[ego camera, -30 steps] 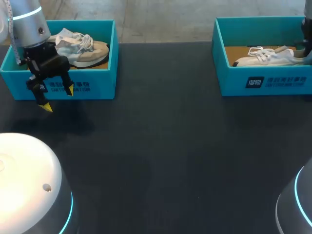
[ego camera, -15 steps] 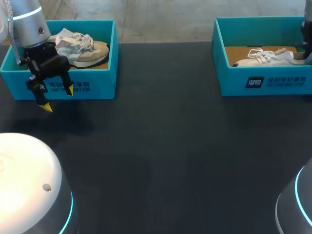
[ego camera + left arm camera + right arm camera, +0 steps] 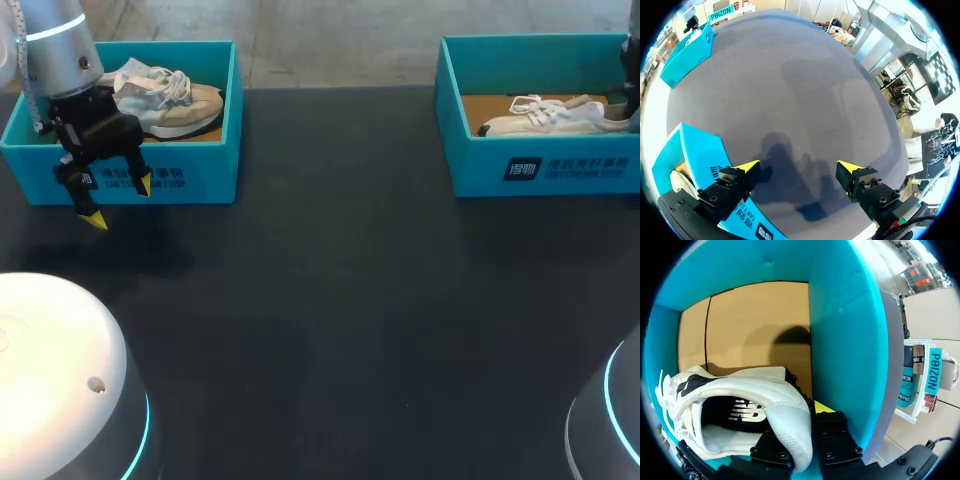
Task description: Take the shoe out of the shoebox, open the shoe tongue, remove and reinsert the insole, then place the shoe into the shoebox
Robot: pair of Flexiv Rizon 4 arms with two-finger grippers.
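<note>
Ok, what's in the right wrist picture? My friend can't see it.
The right gripper pinches the heel of a white shoe between its fingers. The shoe lies inside a teal shoebox with a brown cardboard floor.

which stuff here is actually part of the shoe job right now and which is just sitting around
In the job: white shoe, heel pinched by the right gripper; the right shoebox it lies in.

Lying about: left shoebox; beige shoe inside it; left gripper, open and empty, in front of that box.
</note>
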